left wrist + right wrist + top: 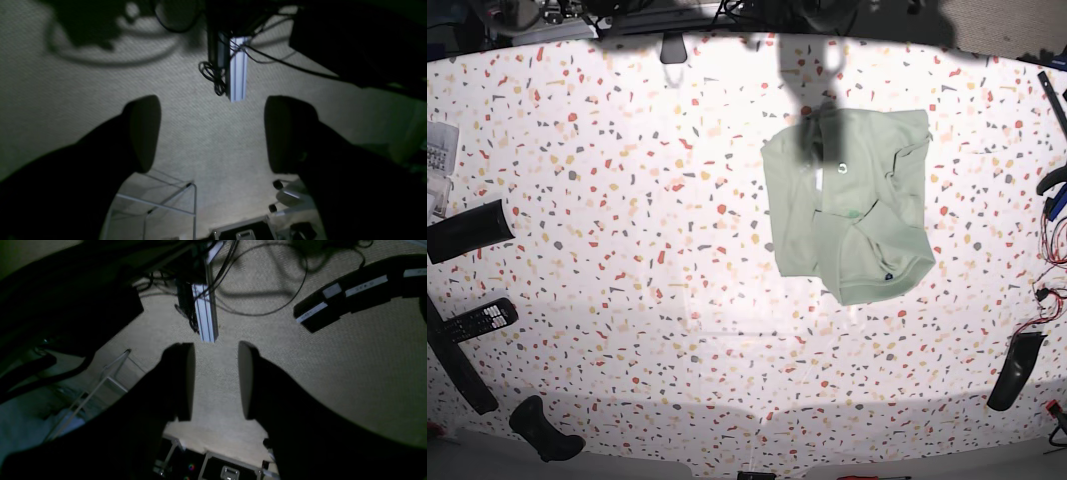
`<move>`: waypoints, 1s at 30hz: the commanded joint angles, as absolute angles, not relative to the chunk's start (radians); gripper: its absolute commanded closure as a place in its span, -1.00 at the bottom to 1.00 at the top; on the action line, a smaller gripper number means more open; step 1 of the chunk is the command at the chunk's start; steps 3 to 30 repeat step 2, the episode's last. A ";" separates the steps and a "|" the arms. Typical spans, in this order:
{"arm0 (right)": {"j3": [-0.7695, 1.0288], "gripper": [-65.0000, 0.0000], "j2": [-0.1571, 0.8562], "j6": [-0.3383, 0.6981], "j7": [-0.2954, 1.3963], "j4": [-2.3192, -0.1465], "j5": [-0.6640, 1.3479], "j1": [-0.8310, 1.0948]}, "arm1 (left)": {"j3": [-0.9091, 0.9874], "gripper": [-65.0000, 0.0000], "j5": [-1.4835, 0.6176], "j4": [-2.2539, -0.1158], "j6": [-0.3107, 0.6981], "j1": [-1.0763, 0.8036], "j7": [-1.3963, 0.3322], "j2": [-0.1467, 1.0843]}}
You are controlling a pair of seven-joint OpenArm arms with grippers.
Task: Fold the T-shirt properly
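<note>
Shirt (847, 205) lay part-folded on table (627, 200).
L gripper (213, 133) spread wide, R gripper (216, 381) parted, both empty, away from shirt.

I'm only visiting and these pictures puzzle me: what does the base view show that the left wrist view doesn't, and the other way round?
Only the base view shows the pale sage-green cloth T-shirt, lying crumpled on the white speckled terrazzo table, with a black remote control near its edge. Only the left wrist view shows the left hand, wide open and empty, above beige woven carpet and a pale aluminium post. Both share nothing I can identify: neither hand appears in the base view.
</note>
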State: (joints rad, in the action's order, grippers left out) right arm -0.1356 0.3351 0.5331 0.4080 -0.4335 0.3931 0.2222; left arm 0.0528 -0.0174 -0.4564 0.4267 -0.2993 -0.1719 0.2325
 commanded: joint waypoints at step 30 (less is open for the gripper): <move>-0.134 0.35 0.337 0.542 0.408 -0.437 0.396 0.227 | 0.051 -0.37 -0.014 -0.460 0.434 -0.300 -0.165 0.239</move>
